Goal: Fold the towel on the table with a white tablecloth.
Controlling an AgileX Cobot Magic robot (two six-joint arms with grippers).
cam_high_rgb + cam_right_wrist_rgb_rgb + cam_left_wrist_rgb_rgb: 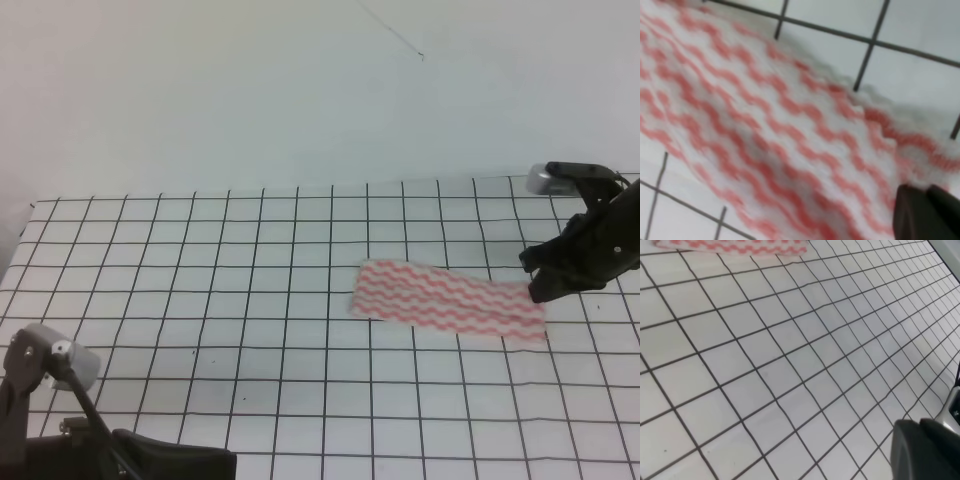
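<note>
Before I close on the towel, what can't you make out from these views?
- Right gripper: the high view shows only a dark blur at the thin pink-striped white towel's right end, so open or shut is unclear.
- Right wrist view: one dark fingertip, cut off by the corner.
- Left gripper: cut off by the frame edge.

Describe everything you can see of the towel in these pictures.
The towel is a thin white cloth with pink-red wavy stripes, a long rectangle lying flat and slightly slanted on the grid-printed white tablecloth, right of centre. The right gripper is at its right end; whether it grips the edge cannot be told.
</note>
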